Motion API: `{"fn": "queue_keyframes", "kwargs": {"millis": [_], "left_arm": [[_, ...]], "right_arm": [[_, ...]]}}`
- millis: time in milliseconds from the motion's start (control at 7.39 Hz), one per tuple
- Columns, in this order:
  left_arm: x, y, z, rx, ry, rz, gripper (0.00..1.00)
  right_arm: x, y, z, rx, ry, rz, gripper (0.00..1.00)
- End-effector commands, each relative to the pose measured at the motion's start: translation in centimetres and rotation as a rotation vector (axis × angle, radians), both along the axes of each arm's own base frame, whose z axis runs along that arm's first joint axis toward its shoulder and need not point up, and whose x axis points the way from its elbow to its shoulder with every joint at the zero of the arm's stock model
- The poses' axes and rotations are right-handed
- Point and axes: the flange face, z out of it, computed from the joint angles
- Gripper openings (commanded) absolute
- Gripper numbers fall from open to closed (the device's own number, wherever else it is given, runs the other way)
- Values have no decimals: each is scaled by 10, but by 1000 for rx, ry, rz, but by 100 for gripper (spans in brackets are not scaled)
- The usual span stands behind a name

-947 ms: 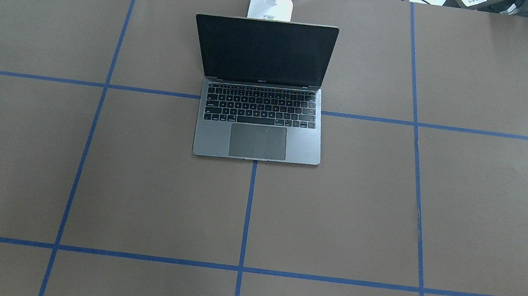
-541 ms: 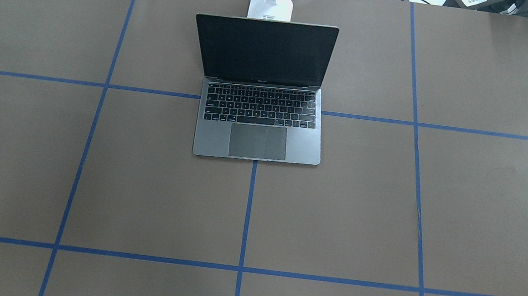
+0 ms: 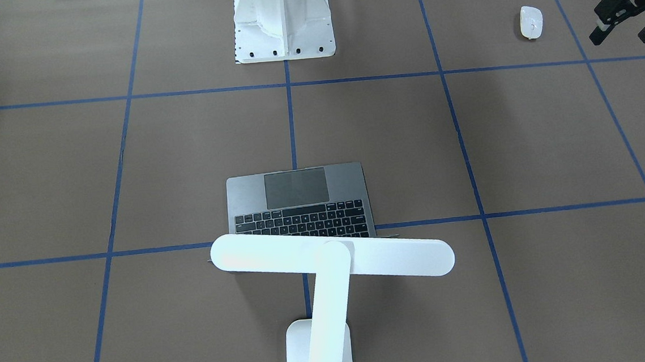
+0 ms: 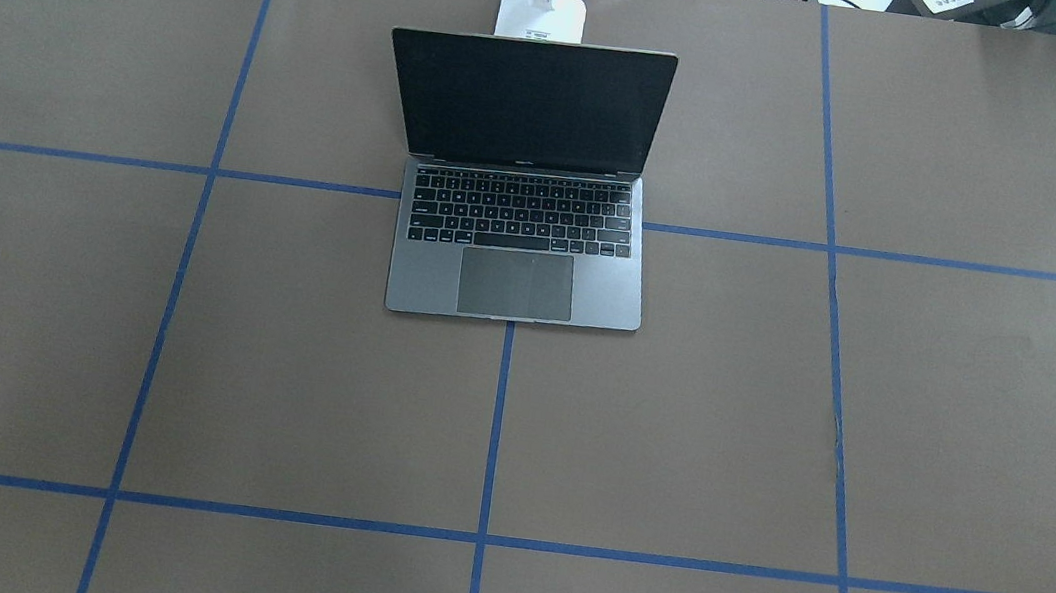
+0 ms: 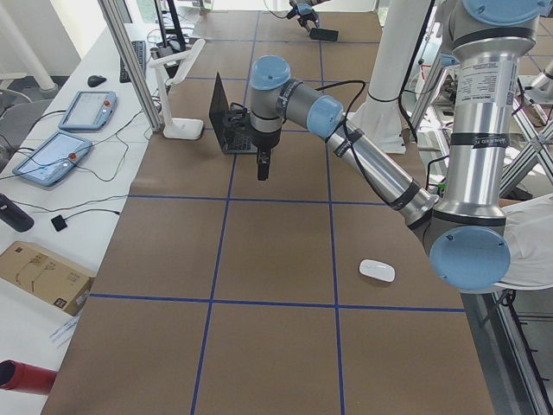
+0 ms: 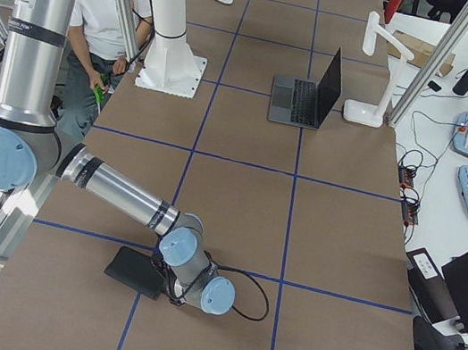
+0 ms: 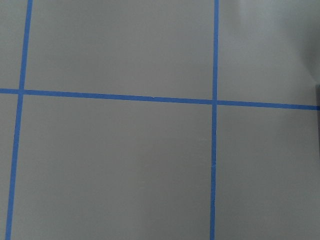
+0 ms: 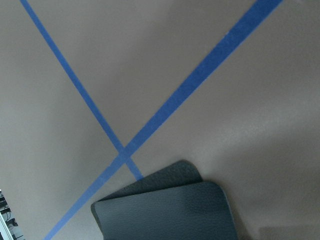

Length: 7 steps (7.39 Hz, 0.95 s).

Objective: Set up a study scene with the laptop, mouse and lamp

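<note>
Brown tabletop [image 4: 275,386]: laptop [image 4: 518,265] and lamp [image 3: 328,260] look placed, mouse [image 3: 531,21] well apart. Left gripper [image 3: 624,30], spread, should fetch it; right gripper [image 6: 161,289] state cannot be told.

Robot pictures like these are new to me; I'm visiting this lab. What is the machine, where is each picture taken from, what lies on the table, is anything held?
This robot has two arms with two-finger grippers, at a table papered brown with blue tape lines. Two fixed cameras look down, one behind the robot, one facing it; two look along the table from its ends; two sit on the wrists. An open laptop sits mid-table, a white lamp beyond it. A white mouse lies near the left gripper, which is open and empty. The right gripper is low beside a black mouse pad; I cannot tell whether it grips it.
</note>
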Motion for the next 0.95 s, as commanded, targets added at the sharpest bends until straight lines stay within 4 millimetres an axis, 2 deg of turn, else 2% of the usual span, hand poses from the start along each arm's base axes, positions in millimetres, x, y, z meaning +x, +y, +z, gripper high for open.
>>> {"fn": "queue_keyframes", "kwargs": {"millis": [0,812], "left_arm": [[-1,3,-5,4,4,-5,100],[-3,10,-12,10,10,-14,100]], "right_arm": [[-1,1,1,-1,1,-4,91],[2,25,9,-36,7,-9,91]]}}
